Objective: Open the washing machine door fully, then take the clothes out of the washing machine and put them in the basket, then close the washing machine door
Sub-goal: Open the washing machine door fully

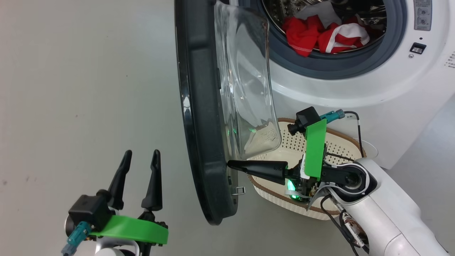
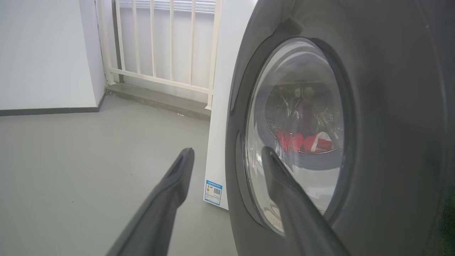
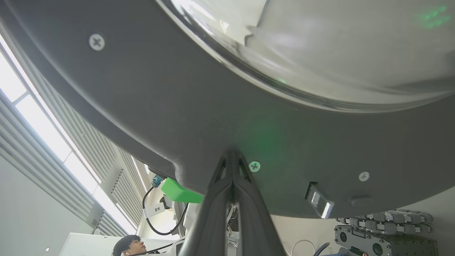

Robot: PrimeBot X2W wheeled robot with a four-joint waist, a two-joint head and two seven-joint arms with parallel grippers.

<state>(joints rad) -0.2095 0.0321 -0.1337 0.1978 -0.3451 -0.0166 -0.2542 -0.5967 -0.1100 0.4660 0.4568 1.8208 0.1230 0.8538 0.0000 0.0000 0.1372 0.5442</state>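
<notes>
The left gripper shows two fingers apart, the right gripper two together against one door, near one basket.

A smooth pale grey floor spreads wide, marked with a few small dark specks. At its far side a white barred railing stands on a low grey concrete kerb. Beside it is a plain white wall with a dark skirting strip along its foot. Overhead, a long bright strip light runs between ribbed ceiling panels. A person's dark-haired head shows low down, and off to one side sits a dark unit with a grey segmented cable chain.
</notes>
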